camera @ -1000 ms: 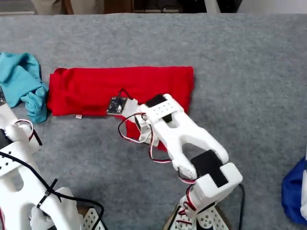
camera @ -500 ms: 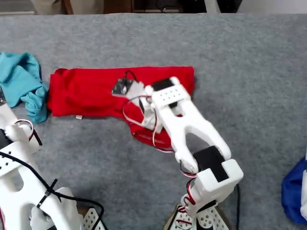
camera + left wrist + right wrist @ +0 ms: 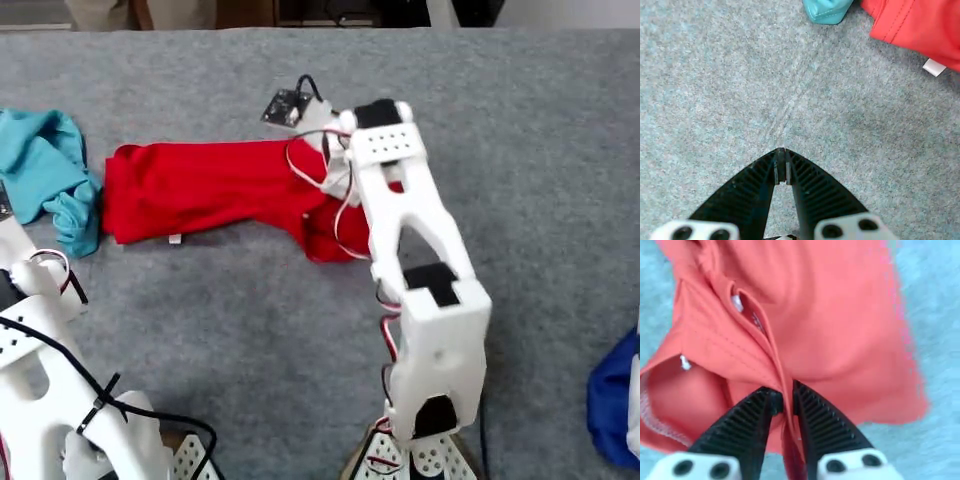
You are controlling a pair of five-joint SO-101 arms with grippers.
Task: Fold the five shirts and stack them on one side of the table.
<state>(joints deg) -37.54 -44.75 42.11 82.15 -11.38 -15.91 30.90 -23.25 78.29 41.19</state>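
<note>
One fold under way on the tabletop [image 3: 520, 120]. Pinches a seam of the red shirt [image 3: 200, 185], mid-tabletop, in the right hand [image 3: 784, 400], likely to draw that end over. Holds the left hand [image 3: 781, 165] pressed together, clear of it.

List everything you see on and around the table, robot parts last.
table: one, grey, under everything
red shirt: one, red, spread across the middle of the table, its right end bunched up
tag: one, white, at the red shirt's near edge
teal shirt: one, teal, crumpled at the table's left edge, touching the red shirt
blue shirt: one, blue, at the right edge, partly cut off
right arm: one, white, stretched over the red shirt's right end
left arm: one, white, near left corner
right hand: one, black, shut on a fold of the red shirt
left hand: one, black, shut, over bare table near the teal shirt
</note>
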